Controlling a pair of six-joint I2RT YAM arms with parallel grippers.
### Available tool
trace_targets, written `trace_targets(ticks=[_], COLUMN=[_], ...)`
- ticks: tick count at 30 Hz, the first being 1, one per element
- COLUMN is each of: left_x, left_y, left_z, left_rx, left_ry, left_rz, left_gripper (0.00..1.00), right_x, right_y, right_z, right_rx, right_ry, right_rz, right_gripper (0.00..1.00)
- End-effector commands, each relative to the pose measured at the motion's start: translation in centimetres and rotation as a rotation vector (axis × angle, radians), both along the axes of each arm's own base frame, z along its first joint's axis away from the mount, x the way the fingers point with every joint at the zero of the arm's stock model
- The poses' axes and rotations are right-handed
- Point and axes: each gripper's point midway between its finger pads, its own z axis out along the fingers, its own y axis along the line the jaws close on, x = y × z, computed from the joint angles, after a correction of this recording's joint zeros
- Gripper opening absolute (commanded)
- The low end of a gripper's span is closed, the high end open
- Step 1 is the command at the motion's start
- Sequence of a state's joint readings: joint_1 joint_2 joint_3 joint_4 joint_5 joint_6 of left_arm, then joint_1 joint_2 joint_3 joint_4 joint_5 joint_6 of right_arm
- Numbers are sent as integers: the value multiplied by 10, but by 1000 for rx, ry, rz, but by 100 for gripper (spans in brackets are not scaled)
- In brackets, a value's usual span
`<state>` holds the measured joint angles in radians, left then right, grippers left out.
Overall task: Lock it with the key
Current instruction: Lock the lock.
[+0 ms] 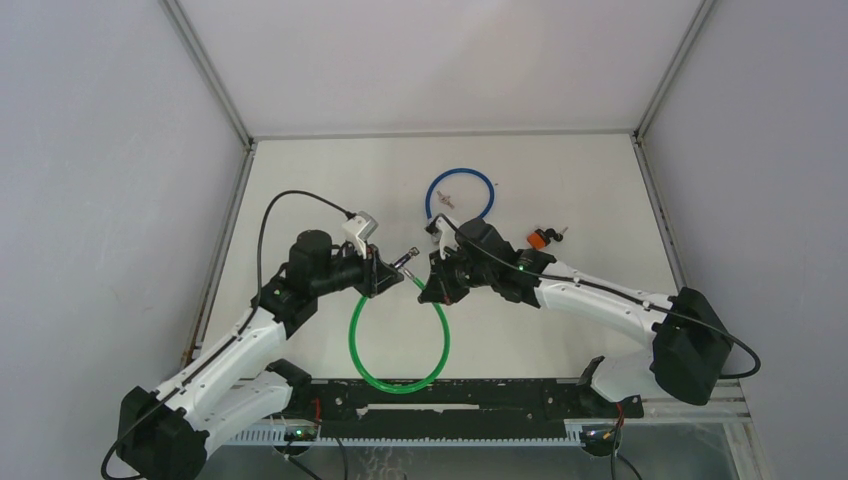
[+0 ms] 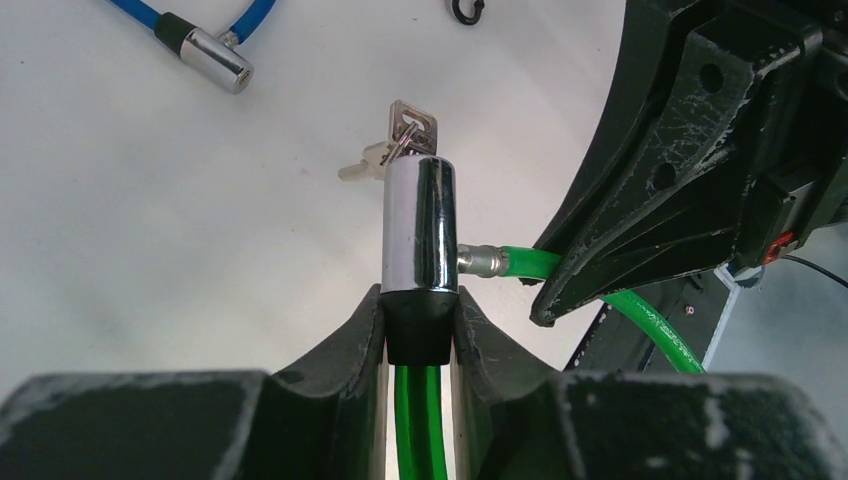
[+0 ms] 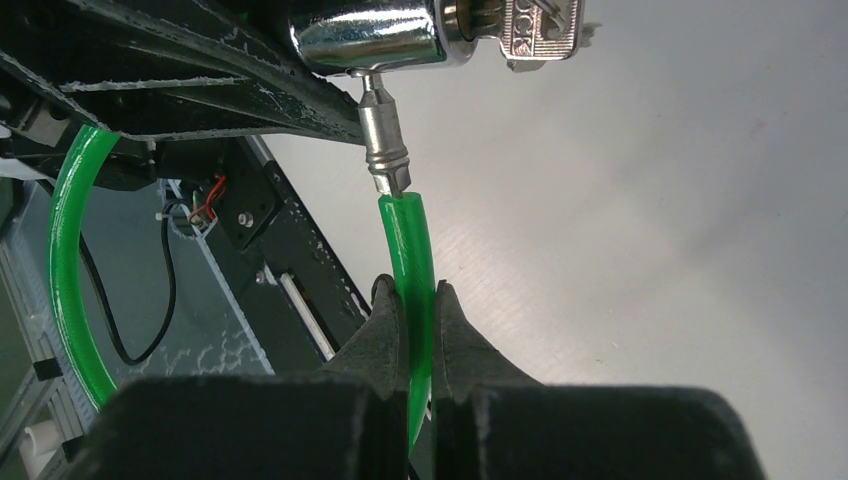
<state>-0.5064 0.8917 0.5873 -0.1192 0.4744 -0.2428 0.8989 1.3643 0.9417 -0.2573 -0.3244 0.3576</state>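
Observation:
A green cable lock [image 1: 399, 345] is held looped above the white table. My left gripper [image 2: 420, 305] is shut on the black collar of its chrome lock cylinder [image 2: 419, 225], which points away from me. A silver key [image 2: 411, 125] on a ring sits in the cylinder's far end. The cable's metal pin [image 3: 383, 140] meets the side of the cylinder [image 3: 370, 35]. My right gripper [image 3: 411, 290] is shut on the green cable [image 3: 405, 240] just below that pin. In the top view the left gripper [image 1: 385, 270] and the right gripper [image 1: 437, 285] face each other closely at mid-table.
A blue cable lock [image 1: 460, 190] with its own small key [image 1: 444, 196] lies behind the grippers, and its chrome end [image 2: 215, 60] shows in the left wrist view. An orange object [image 1: 540, 238] sits at the right. A black rail [image 1: 450, 400] runs along the near edge.

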Motion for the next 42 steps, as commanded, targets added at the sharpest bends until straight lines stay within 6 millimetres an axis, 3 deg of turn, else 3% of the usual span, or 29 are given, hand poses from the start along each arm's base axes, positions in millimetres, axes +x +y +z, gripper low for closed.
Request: trace_targets(ticks=[1,11,17,29,42], left_x=[3,-3,-8,-14,-32], left_y=[-8,-12,-19,-29,-38], left_z=[32,24,25,16,30], left_rx=[-47,-34,-37,-22,-32], left_ry=[-101,-66,-69,-44,-76], left_rz=[-35,-77,-105,-134,-207], left_gripper=[0,0,0,0,0], right_x=[5,14,17,3,49], right_y=[24,25,37,53,44], right_z=[42,54,62,98,82], right_rx=[124,171,202,342,321], right_ry=[-62,-72,-62,-50,45], right_rz=[35,15,24,76,-115], right_gripper=[0,0,0,0,0])
